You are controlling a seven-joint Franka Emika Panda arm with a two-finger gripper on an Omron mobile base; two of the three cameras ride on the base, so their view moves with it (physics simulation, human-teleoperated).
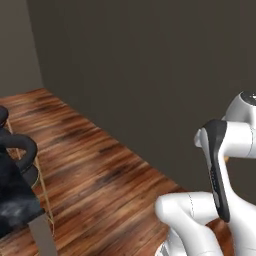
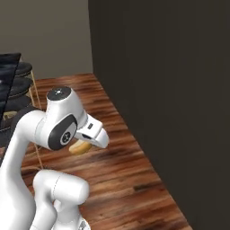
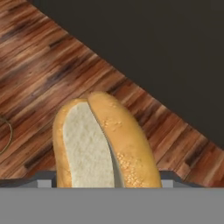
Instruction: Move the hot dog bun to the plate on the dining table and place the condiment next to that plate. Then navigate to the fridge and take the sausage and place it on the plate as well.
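The hot dog bun (image 3: pixel 103 144) is a golden, split roll with a white cut face and seeds on its crust. In the hand view it stands up from between the fingers of my gripper (image 3: pixel 107 179), which is shut on its lower end. In the right base view a tan end of the bun (image 2: pixel 80 148) pokes out below my white hand, carried above the wooden floor. My arm is folded close to the base.
A tall dark wall (image 1: pixel 150 75) runs along the right, close to the arm, and appears again as the dark wall (image 2: pixel 170 90). Wooden floor (image 1: pixel 100 170) stretches ahead. Black round stools (image 1: pixel 20 150) and a dark object with a grey edge (image 1: pixel 42 235) stand at the left.
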